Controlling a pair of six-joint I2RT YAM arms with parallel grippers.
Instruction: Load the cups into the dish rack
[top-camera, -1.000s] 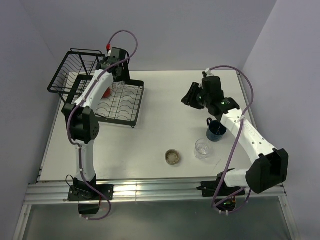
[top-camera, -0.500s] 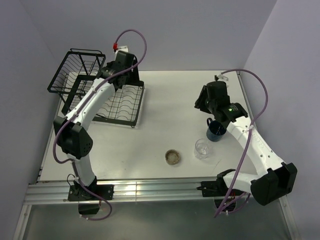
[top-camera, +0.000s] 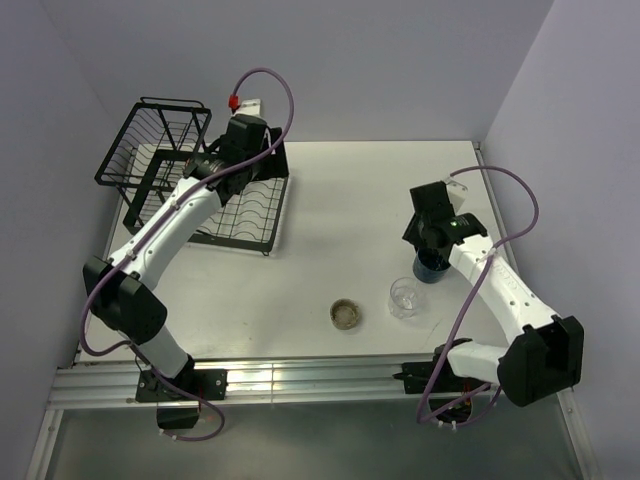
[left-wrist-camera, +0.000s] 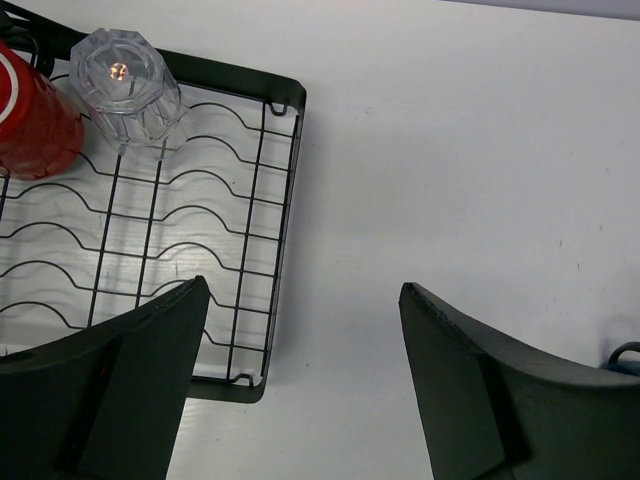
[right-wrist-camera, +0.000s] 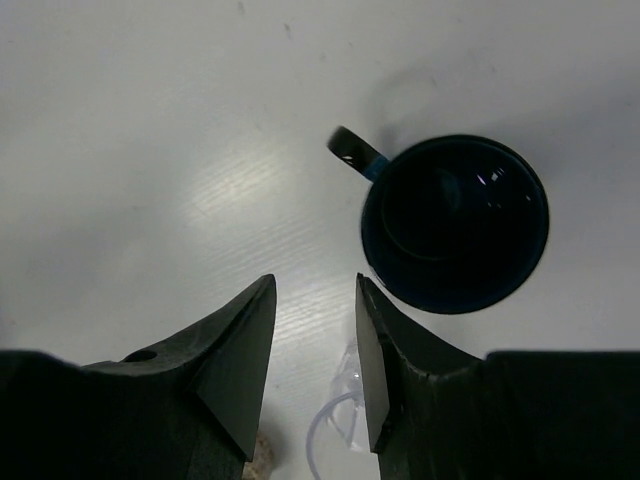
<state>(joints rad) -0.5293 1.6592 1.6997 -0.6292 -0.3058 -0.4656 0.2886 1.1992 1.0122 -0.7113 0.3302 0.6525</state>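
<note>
A red mug (left-wrist-camera: 30, 115) and an upturned clear glass tumbler (left-wrist-camera: 125, 85) stand side by side on the flat tray of the black wire dish rack (left-wrist-camera: 285, 200). My left gripper (left-wrist-camera: 305, 290) is open wide and empty, over the tray's right edge (top-camera: 268, 160). The dark blue mug (right-wrist-camera: 455, 225) stands upright on the table, its handle (right-wrist-camera: 355, 152) pointing away. My right gripper (right-wrist-camera: 315, 280) is open and empty, hovering just left of and above the blue mug (top-camera: 432, 265). The second clear tumbler (top-camera: 405, 297) stands near it; its rim (right-wrist-camera: 335, 430) shows between my right fingers.
The rack's raised tilted wire basket (top-camera: 150, 140) stands at the far left, with the flat tray (top-camera: 240, 215) to its right. A small round lid-like object (top-camera: 346, 314) lies on the white table (top-camera: 330, 220) left of the tumbler. Walls close in on the left, back and right.
My left gripper has drawn back from the red mug and tumbler to the tray's right edge. My right gripper has moved right and down to the blue mug.
</note>
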